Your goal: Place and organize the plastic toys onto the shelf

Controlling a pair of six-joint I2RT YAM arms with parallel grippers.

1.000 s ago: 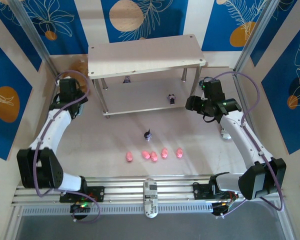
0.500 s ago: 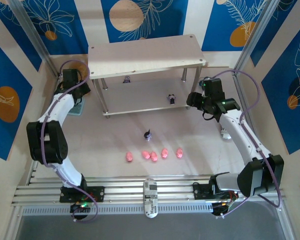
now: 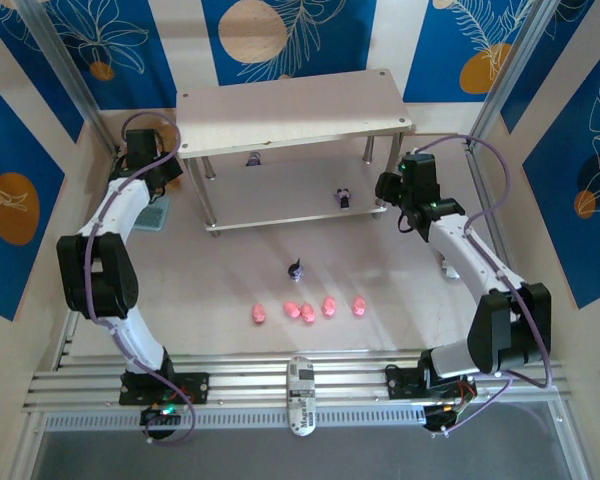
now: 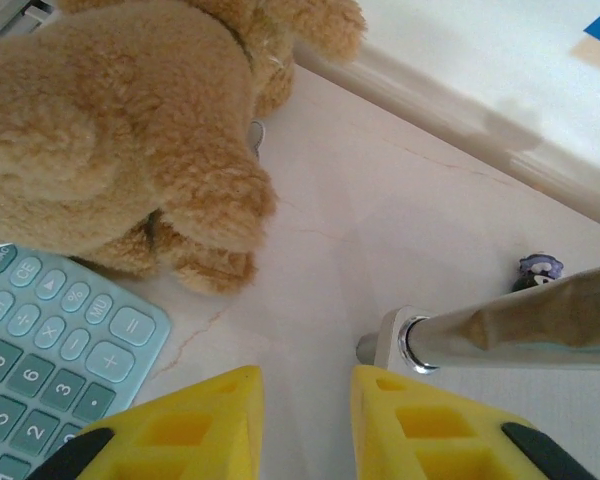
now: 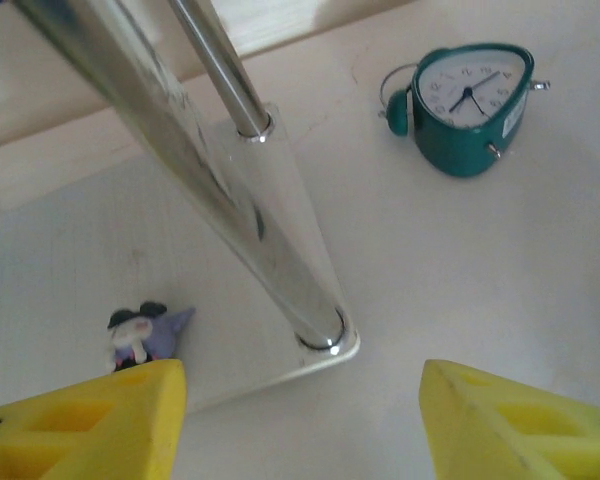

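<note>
Several pink pigs (image 3: 308, 311) lie in a row on the table in front of the shelf (image 3: 290, 112). One dark figurine (image 3: 296, 268) stands on the table between them and the shelf. Two more stand on the lower board, one at the right (image 3: 345, 196) (image 5: 140, 332) and one at the back (image 3: 253, 158) (image 4: 536, 268). My left gripper (image 3: 166, 172) (image 4: 307, 375) is open and holds nothing, at the shelf's left end beside a leg (image 4: 500, 325). My right gripper (image 3: 385, 190) (image 5: 302, 368) is wide open, facing the shelf's front right leg (image 5: 250, 200).
A brown plush bear (image 4: 130, 130) and a teal calculator (image 4: 50, 340) (image 3: 155, 213) sit by the left gripper at the back left. A teal alarm clock (image 5: 467, 95) stands right of the shelf. A white remote-like device (image 3: 300, 395) lies on the front rail.
The left arm has reached further back towards the corner by the shelf's left end. The right gripper has moved further back, closer to the shelf's right leg. The toys have stayed put.
</note>
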